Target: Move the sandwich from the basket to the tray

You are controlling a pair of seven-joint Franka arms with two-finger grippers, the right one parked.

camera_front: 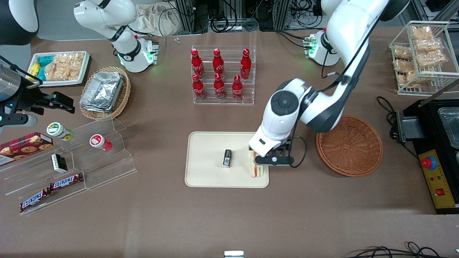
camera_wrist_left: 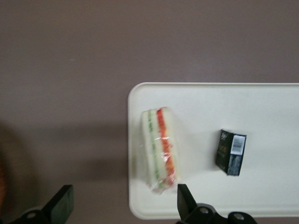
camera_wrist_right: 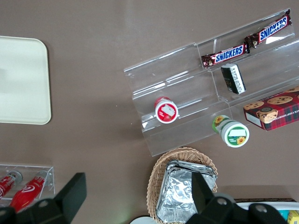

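The tray [camera_front: 208,161] is a flat cream rectangle with rounded corners and a low rim, smooth and matte, lying on the brown counter [camera_front: 229,222]; the basket [camera_front: 349,145] is round, shallow and woven of reddish-brown wicker, sitting beside the tray toward the working arm's end of the counter, with nothing in it; a small black box [camera_front: 227,158] with a white barcode label lies near the tray's middle.

The left arm [camera_front: 344,64] reaches down from above in a glossy white shell with dark joints, its wrist bent so the black gripper [camera_front: 272,160] points straight down over the tray's edge nearest the basket; the jaws are spread wide, and in the wrist view the two dark fingertips [camera_wrist_left: 187,198] stand apart on either side of the sandwich without touching it, so nothing is grasped.

The sandwich [camera_wrist_left: 160,148] is on the tray, just inside the rim on the basket's side, apart from the black box; it is a wedge of pale soft bread wrapped in clear, slightly wrinkled film, showing its cut face with a red-orange stripe and green stripes running along its length; in the front view the gripper covers part of it and only its layered edge [camera_front: 259,171] shows.
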